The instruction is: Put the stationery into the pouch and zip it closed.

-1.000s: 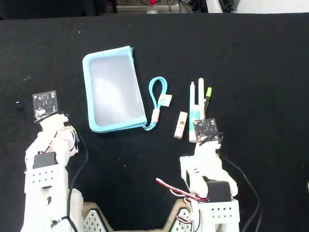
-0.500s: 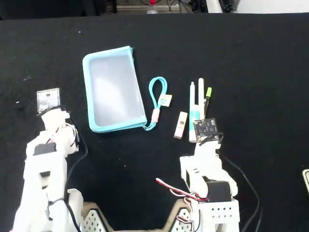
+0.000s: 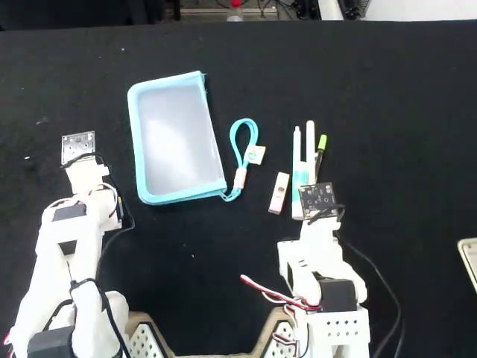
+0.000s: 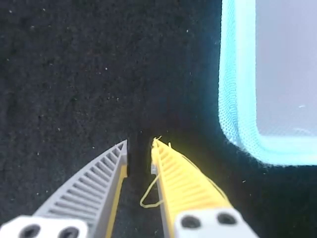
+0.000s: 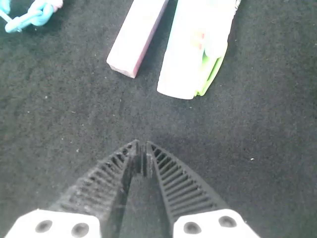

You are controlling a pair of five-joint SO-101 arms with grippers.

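A light blue pouch (image 3: 175,138) with a translucent face lies flat at the back left, and its corner (image 4: 237,74) shows in the left wrist view. Its blue strap (image 3: 243,145) trails off to the right. A pink eraser (image 3: 279,192), two white pens (image 3: 303,160) and a green highlighter (image 3: 321,145) lie right of the strap. My left gripper (image 4: 139,146) hovers over bare cloth just left of the pouch's near corner, open by a narrow gap and holding nothing. My right gripper (image 5: 141,147) is shut and empty, a little short of the eraser (image 5: 138,37) and the pen ends (image 5: 195,54).
Black cloth (image 3: 387,97) covers the whole table. A pale object (image 3: 469,261) pokes in at the right edge. A bottle (image 3: 235,11) stands beyond the table's far edge. Both arm bases (image 3: 313,313) sit at the front edge.
My left arm has lowered its gripper beside the pouch's left side. The pale object has come into view at the right edge. The right arm has kept still.
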